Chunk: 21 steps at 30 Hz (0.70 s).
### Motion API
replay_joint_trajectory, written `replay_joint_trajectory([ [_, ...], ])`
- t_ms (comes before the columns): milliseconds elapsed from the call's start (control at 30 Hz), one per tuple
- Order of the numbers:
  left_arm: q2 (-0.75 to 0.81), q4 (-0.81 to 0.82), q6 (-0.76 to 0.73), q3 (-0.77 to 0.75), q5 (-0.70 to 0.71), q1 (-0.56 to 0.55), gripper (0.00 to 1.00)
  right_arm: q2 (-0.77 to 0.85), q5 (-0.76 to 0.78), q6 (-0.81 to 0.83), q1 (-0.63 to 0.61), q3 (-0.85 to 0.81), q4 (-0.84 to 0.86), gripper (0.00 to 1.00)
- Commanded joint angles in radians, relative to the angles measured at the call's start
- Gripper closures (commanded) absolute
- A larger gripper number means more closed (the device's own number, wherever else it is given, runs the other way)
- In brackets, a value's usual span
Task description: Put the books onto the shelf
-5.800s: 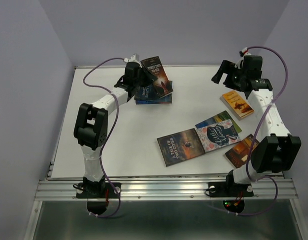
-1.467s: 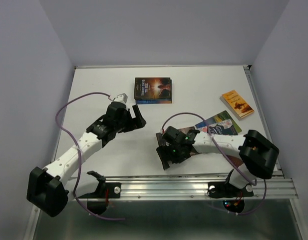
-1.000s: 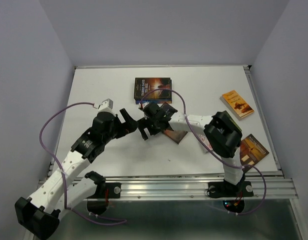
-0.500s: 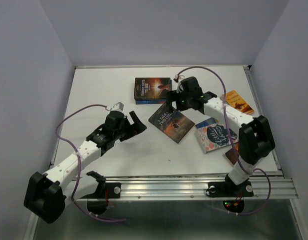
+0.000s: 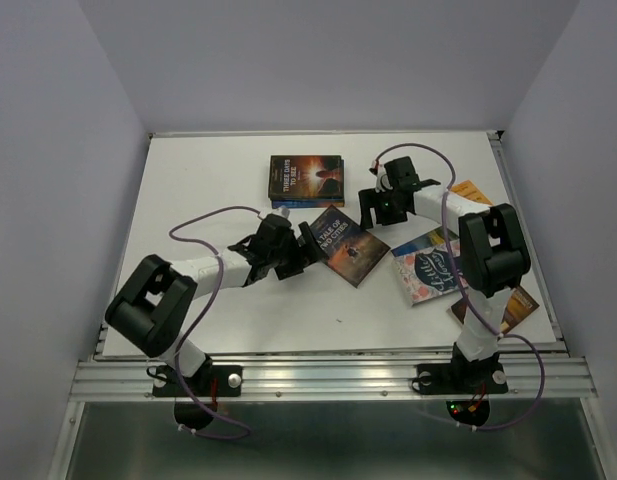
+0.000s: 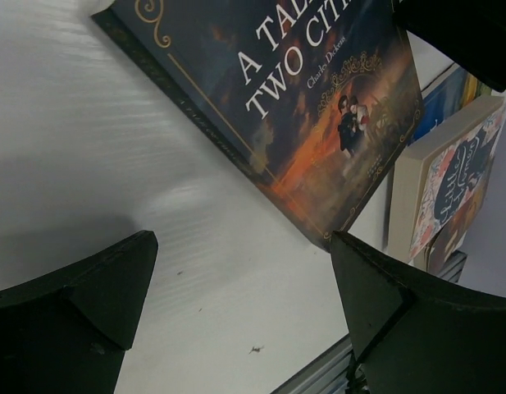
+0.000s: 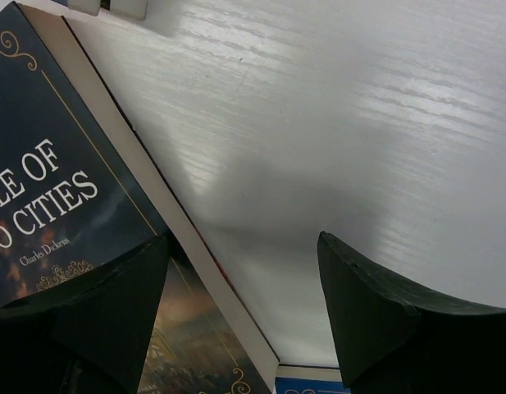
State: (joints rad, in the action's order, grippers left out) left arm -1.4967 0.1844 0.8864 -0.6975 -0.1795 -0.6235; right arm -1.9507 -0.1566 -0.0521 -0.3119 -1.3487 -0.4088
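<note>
**benchwatcher:** So where were the books when you looked in?

**tobi_k:** All flat on the white tabletop. The dark Tale of Two Cities paperback lay face up about mid-table, turned at an angle. A little stack sat toward the far edge, with a dark brown cover on top and a blue one under it. Over on the right, the pink-teal book lay partly over a green book. An orange book was half hidden behind the right arm, and an orange-brown book was down by that arm's base.

**benchwatcher:** And the arms?

**tobi_k:** Both were at the Dickens. The left pincer was low, just beside its near-left edge, fingers spread wide with only bare tabletop between them. The right pincer hung over the far-right corner, fingers apart too, nothing clamped. From its wrist camera one finger overlapped the book's edge, but I couldn't tell if it was touching.
</note>
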Motion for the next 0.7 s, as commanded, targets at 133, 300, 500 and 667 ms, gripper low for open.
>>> replay_joint_trajectory([
  [133,-0.171,0.142,0.074,-0.105,-0.060,-0.041,0.04,0.065,-0.158,-0.014,0.005,0.134,-0.027,0.22],
  [300,-0.198,0.139,0.094,-0.123,-0.035,-0.050,0.05,0.084,-0.178,-0.038,0.005,0.189,-0.021,0.25],
  [500,-0.235,0.128,0.131,-0.140,-0.015,-0.050,0.05,0.064,-0.279,-0.075,0.005,0.238,-0.018,0.51],
  [667,-0.251,0.148,0.172,-0.142,-0.005,-0.053,0.01,0.070,-0.395,-0.112,0.005,0.290,-0.019,0.60],
])
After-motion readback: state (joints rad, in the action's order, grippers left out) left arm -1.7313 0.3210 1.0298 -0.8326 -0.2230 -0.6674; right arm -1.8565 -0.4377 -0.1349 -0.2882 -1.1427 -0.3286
